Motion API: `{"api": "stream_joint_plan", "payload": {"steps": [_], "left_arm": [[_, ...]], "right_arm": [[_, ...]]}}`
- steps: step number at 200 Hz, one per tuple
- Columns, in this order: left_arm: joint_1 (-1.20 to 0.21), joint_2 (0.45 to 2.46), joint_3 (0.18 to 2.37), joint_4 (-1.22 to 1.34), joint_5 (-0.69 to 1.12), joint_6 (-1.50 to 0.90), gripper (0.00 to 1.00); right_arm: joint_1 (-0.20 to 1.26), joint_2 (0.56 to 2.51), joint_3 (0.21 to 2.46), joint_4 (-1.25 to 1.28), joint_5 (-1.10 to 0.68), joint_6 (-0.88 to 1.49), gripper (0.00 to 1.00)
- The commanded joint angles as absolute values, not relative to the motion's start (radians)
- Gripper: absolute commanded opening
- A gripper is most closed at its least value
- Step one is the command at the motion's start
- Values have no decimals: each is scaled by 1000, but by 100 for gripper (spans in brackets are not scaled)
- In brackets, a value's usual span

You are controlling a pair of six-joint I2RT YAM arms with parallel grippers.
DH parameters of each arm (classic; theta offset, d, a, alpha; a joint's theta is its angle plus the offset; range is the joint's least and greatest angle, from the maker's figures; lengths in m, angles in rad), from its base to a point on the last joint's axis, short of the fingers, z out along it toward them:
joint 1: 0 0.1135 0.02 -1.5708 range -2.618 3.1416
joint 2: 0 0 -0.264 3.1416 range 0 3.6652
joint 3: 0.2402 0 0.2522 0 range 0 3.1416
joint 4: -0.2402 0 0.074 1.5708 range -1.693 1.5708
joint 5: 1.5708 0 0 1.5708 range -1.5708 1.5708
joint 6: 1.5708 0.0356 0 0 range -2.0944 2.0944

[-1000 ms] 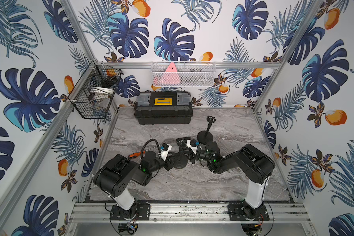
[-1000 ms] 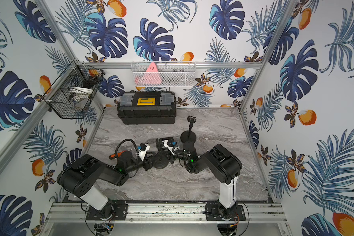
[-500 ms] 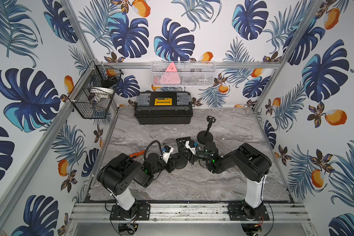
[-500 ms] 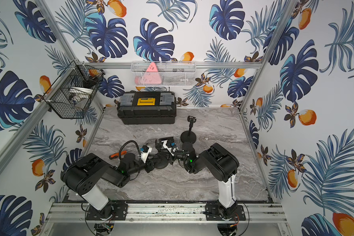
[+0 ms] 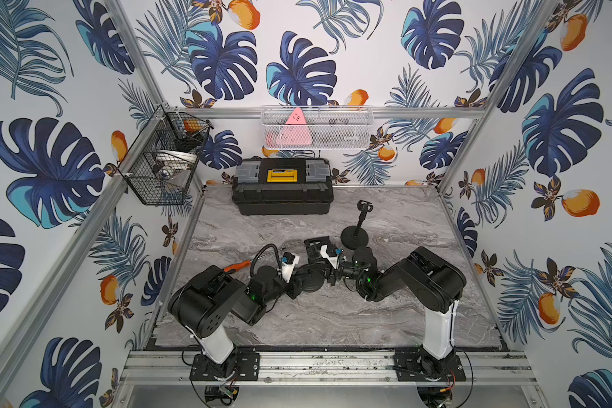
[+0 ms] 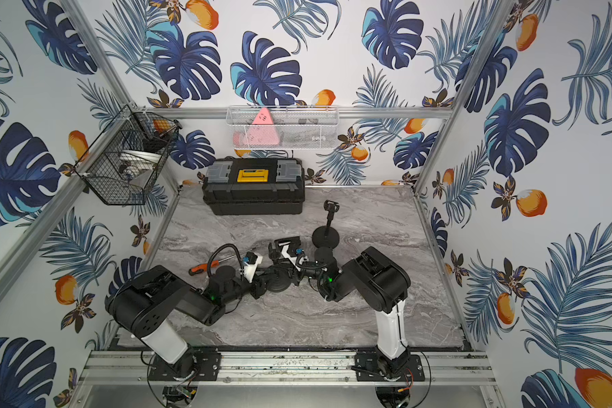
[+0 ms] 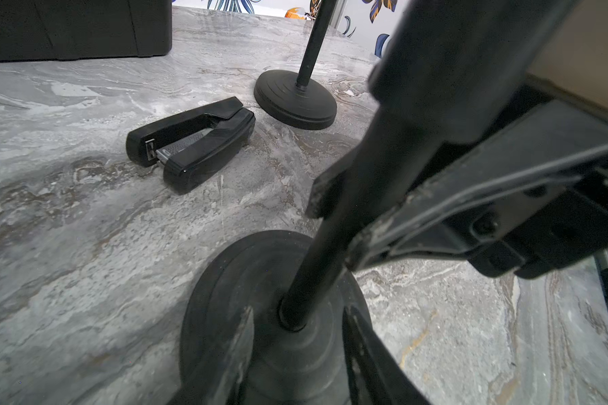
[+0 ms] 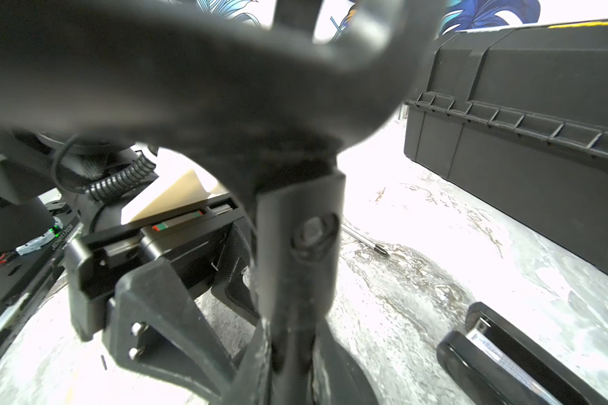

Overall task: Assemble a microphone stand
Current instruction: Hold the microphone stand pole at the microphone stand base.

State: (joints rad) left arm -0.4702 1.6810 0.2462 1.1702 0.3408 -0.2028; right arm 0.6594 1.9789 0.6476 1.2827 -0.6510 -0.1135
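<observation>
Pole seating into base, mid-table

Table (image 5: 333,318) centre is where both arms meet, in front of the toolbox (image 5: 282,187) and a second stand (image 5: 354,237) that is already whole. Between them the round base (image 7: 232,298) lies flat, and the pole (image 7: 334,245) rises from its hub at a slight lean. The right gripper (image 7: 351,224) is clamped on the pole partway up. The left gripper (image 7: 297,336) sits low, its fingers (image 7: 241,350) spread either side of the pole's foot and clear of it. Whether they bear on the base I cannot tell.

The step looks like seating the pole. It should go best with the base pinned so it cannot spin, the pole brought plumb before turning, and the turns kept short so the thread does not cross. The stapler (image 7: 190,143) lies near.

Against a second ago little differs. The right arm's elbow appears slightly closer to the left arm, and the base has not visibly moved. The second stand and toolbox have not moved.
</observation>
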Motion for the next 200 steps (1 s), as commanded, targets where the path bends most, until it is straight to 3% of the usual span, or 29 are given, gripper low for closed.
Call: {"api": "stream_joint_plan", "payload": {"steps": [1,200], "left_arm": [[-469,1683,244,1215,342,-198,46],[-534,1784,271,1353,348,-156,39]], "right_arm": [[666,1975,631,1330,-646,-116,0],[723,2029,570,1370,-542,-160,0]]}}
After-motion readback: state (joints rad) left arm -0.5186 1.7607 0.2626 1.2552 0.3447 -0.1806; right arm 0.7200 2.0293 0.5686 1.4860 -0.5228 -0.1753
